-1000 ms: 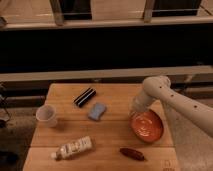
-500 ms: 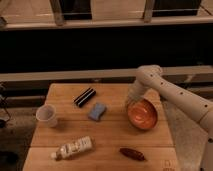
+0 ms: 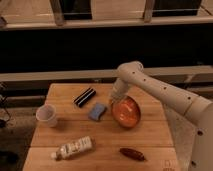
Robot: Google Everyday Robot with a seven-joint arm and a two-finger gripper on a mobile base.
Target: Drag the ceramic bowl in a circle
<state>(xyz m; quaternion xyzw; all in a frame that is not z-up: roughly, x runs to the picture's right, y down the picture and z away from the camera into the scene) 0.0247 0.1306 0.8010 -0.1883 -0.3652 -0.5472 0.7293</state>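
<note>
The ceramic bowl (image 3: 127, 112) is glossy orange-red and sits on the wooden table (image 3: 150, 137), right of centre, tipped slightly so its inside faces the camera. My gripper (image 3: 116, 101) comes down from the white arm (image 3: 160, 90) at the right and meets the bowl's far left rim. The wrist covers the spot where it meets the bowl.
A blue sponge (image 3: 98, 111) lies just left of the bowl. A black bar (image 3: 84, 96) lies behind it. A white cup (image 3: 46, 115) stands at the left. A bottle (image 3: 73, 148) lies on its side near the front, beside a dark red item (image 3: 131, 154). Dark railing runs behind.
The bowl has slid left and toward the table's back together with my gripper. The arm has swung left. The other items have not moved.
</note>
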